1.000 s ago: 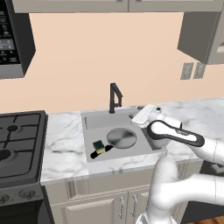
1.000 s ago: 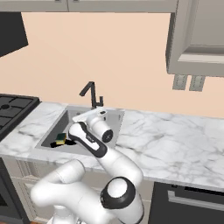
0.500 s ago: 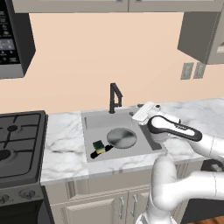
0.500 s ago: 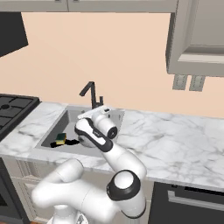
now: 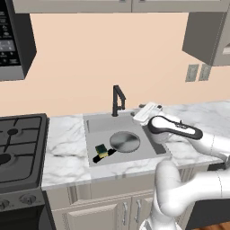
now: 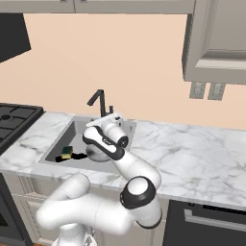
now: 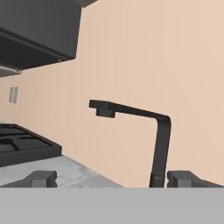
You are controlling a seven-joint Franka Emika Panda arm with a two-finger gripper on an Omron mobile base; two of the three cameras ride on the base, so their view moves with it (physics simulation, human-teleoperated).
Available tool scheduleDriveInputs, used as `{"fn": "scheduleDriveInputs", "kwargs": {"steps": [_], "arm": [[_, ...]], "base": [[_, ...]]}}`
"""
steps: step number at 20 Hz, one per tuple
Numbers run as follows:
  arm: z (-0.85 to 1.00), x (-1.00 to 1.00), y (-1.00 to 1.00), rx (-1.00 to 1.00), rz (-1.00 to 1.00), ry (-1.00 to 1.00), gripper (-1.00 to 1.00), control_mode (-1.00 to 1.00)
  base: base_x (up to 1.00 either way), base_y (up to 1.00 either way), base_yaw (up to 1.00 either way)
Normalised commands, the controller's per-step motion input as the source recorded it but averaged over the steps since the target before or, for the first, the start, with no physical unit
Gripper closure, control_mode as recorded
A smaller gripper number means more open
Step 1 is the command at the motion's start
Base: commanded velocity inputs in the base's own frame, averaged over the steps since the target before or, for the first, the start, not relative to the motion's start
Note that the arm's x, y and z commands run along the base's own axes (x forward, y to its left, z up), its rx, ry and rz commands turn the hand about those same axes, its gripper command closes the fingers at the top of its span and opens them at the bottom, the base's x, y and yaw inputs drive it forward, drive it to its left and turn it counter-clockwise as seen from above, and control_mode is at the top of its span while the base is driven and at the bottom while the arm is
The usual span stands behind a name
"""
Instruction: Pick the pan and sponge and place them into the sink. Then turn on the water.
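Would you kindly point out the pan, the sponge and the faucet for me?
pan (image 5: pixel 125 141), left base view, middle of its round grey dish, in the sink.
sponge (image 5: pixel 102 150), left base view, its yellow top, left of the pan.
faucet (image 7: pixel 161 144), hand view, its upright black stem.

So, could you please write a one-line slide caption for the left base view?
Pan and sponge lie in the sink; open hand nears the black faucet.
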Motion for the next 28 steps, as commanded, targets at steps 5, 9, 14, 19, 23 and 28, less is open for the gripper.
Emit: {"fn": "scheduleDriveInputs", "kwargs": {"steps": [5, 9, 14, 19, 23, 28], "arm": [[-0.13, 0.18, 0.0, 0.03, 0.01, -0.03, -1.0, -1.0], [-0.11, 0.24, -0.01, 0.05, -0.02, -0.03, -1.0, -1.0], [-0.03, 0.27, -0.01, 0.06, -0.01, -0.01, -1.0, -1.0], [-0.01, 0.26, 0.0, 0.06, 0.0, 0.0, -1.0, -1.0], [0.0, 0.19, -0.03, 0.06, 0.0, 0.0, -1.0, -1.0], [0.0, 0.21, -0.05, 0.01, 0.03, 0.03, -1.0, -1.0]], "base": [[0.0, 0.0, 0.0], [0.0, 0.0, 0.0], [0.0, 0.0, 0.0], [0.0, 0.0, 0.0], [0.0, 0.0, 0.0], [0.0, 0.0, 0.0]]}}
